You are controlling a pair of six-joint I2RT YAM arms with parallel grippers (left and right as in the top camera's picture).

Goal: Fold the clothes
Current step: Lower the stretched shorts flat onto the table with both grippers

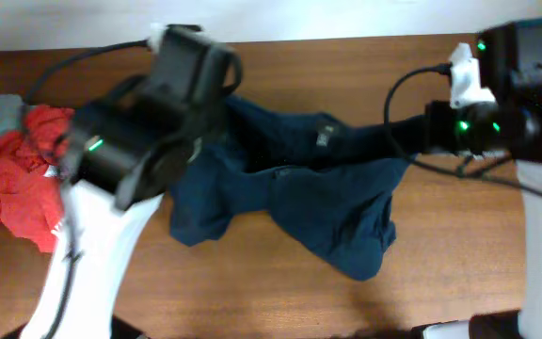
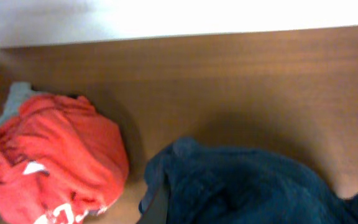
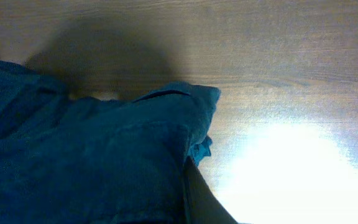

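We see the navy shorts [image 1: 299, 198] held crumpled in the air above the middle of the wooden desk [image 1: 252, 292], strung between the two arms. The left pincer [image 2: 160, 208] is closed on a bunched edge of the fabric at the shorts' left end. The right pincer [image 3: 194, 196] is clamped on a folded corner at the right end, where the cloth gathers against its dark finger. Between the two grips, one leg sags toward the desk's near edge in loose folds. Well to the left, a red T-shirt [image 1: 22, 188] sits in a heap, touching a grey garment [image 1: 6, 118] that pokes out behind it, apart from the shorts.
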